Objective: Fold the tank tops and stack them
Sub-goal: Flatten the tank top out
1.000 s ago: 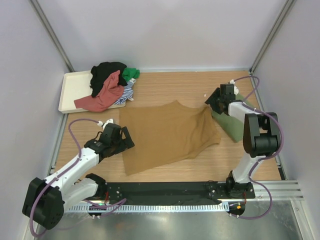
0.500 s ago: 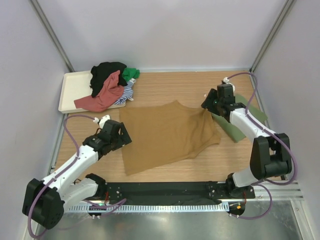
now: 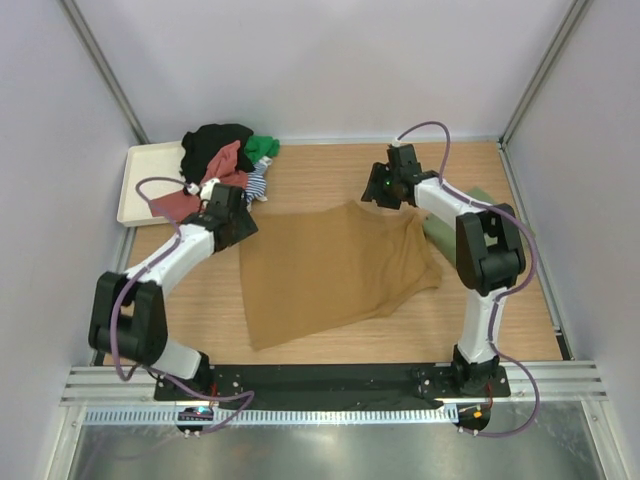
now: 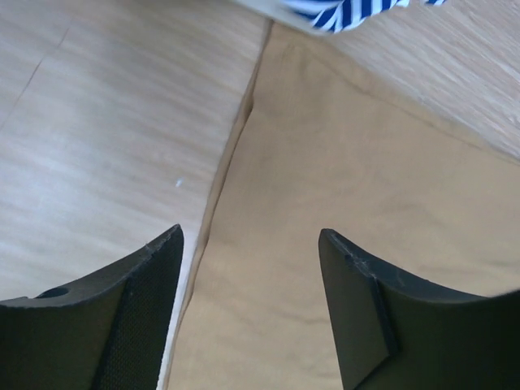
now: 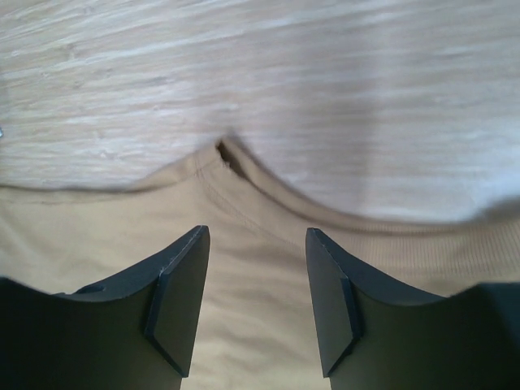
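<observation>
A mustard brown tank top lies spread flat in the middle of the table. My left gripper hovers over its far-left corner, jaws open and empty; in the left wrist view the left gripper straddles the brown top's side edge. My right gripper is at the pointed far edge of the same top, open and empty. In the right wrist view the right gripper is over the brown cloth, just short of its peak. A folded olive green top lies at the right.
A cream tray at the far left holds a heap of black, red, green and striped tops, which spills over the tray's right rim. The striped cloth lies just beyond the left gripper. The right arm crosses over the olive top.
Both arms have swung toward the far side. The left gripper went from the brown top's left edge up to its far-left corner; the right gripper moved left from the olive top to the far peak.
</observation>
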You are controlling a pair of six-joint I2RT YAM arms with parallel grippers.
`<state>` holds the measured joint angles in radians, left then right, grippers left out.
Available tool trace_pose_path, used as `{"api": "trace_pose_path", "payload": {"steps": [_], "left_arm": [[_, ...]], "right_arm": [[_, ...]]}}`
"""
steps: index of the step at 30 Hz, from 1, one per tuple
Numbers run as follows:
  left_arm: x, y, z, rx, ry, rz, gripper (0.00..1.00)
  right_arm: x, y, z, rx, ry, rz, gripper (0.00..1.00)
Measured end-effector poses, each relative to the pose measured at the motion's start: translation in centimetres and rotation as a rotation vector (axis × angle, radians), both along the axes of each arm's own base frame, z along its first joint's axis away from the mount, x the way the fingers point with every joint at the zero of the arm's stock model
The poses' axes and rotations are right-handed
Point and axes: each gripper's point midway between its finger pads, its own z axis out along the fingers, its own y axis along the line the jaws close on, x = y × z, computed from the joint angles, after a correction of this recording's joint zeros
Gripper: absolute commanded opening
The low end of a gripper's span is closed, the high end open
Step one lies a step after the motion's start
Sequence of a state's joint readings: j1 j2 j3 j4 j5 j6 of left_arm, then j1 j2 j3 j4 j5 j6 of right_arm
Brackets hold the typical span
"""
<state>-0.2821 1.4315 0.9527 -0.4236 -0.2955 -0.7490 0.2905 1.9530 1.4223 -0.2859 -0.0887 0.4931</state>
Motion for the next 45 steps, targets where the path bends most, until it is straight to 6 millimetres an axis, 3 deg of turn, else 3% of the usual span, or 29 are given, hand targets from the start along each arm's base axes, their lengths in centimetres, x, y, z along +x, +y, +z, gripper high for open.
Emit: {"api": "trace_pose_path", "payload": {"steps": [6,14,18,21,22,24,25,27,37,45], "left_arm": [[4.1,-1.0,-2.6,0.034,0.058,-0.03,0.63],[5.4,0.2,-2.9,0.054,0.064,-0.022,0.67],[5.6,0.9,-2.9,0.055,0.06,-0.014,0.72],[5.7,1.1,-2.9,0.046,0.062,-0.014,0.73],[5.7,1.2,-2.9,0.042,0.063,-0.014,0.73],[5.7,1.3,-2.9,0.035,0.065,-0.016,0.73],[5.7,1.4,-2.9,0.034,0.066,-0.019,0.73],[5.7,1.3,-2.9,0.03,0.069,-0.025,0.73],[6.3,0.5,-4.7,0.009,0.107,-0.06,0.68],[6.7,-0.4,-6.7,-0.021,0.144,-0.085,0.69]], "right_arm": [[2.8,1.6,-2.0,0.012,0.02,0.046,0.57],[4.8,4.3,-3.2,0.032,0.021,0.121,0.56],[4.5,5.3,-4.0,0.032,0.039,0.149,0.54],[4.1,5.9,-4.4,0.03,0.047,0.164,0.4],[4.1,5.9,-4.5,0.029,0.049,0.167,0.28],[3.9,6.2,-4.8,0.027,0.052,0.177,0.17],[3.9,6.2,-4.8,0.027,0.054,0.179,0.08],[3.8,6.1,-4.9,0.021,0.058,0.178,0.05],[3.7,4.6,-5.5,0.007,0.06,0.134,0.01],[1.9,3.4,-5.6,-0.012,0.08,0.117,0.01]]}}
